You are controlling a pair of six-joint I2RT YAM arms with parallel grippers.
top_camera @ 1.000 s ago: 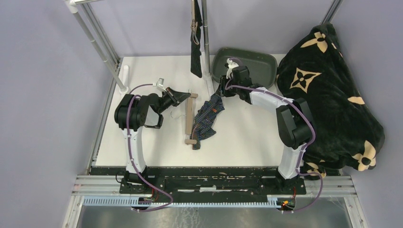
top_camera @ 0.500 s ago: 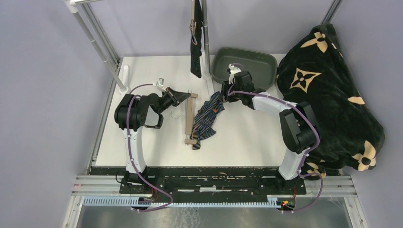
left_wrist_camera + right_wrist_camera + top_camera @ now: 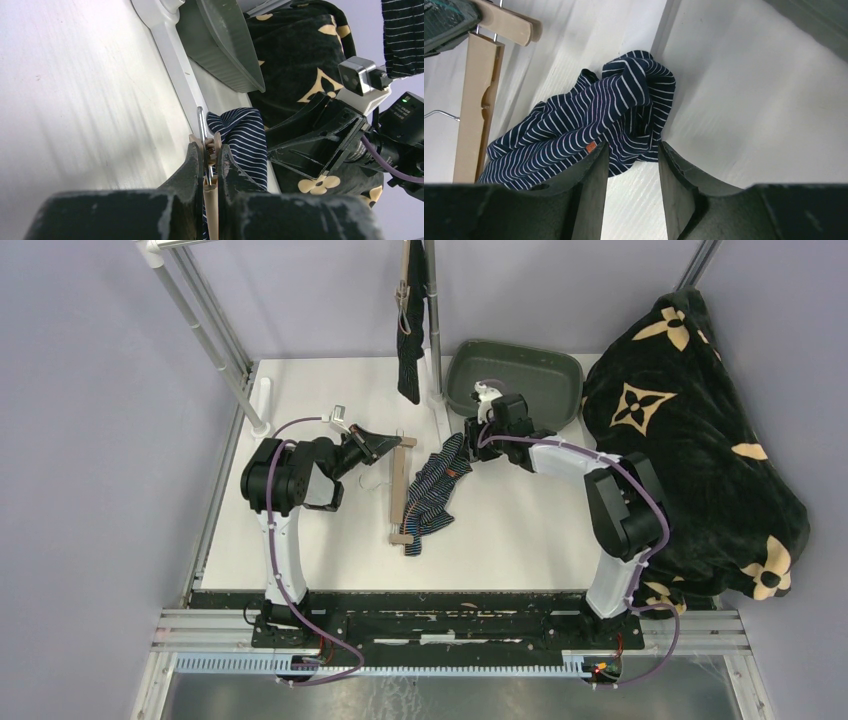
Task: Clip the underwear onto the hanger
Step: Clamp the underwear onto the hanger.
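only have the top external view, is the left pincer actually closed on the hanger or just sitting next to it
Observer: Closed on it. The left wrist view shows the left pincer shut on the wooden clip at the end of the hanger.
Operator: and the right one, has it got the navy underwear
Observer: Not gripped. The right wrist view shows the right pincer open, its fingers straddling the near edge of the navy underwear.

Soft cloth underwear (image 3: 574, 125); bare wood hanger (image 3: 474, 110); matt table (image 3: 734, 100).
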